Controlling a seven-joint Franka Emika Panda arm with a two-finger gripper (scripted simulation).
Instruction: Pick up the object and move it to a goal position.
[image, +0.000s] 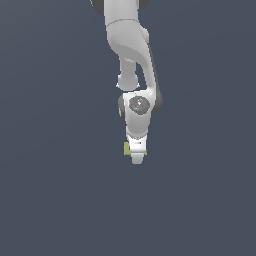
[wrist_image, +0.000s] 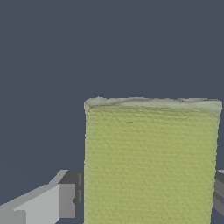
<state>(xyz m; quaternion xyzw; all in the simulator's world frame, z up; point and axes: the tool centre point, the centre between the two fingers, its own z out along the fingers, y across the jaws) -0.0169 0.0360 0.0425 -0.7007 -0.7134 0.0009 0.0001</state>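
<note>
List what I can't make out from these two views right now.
- Yellow-green block: in the exterior view only a sliver shows; the gripper hides the rest.
- Block's near end: cut off by the wrist view's edge.
- Fingers: whether the pads touch the block can't be told; the right one is barely in frame.
- Goal position: no marker visible in either view.

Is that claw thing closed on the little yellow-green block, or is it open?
Closed on it, as far as shows. In the wrist view the block fills the gap, with a grey finger against each side. The gripper hides most of it from outside.
</note>
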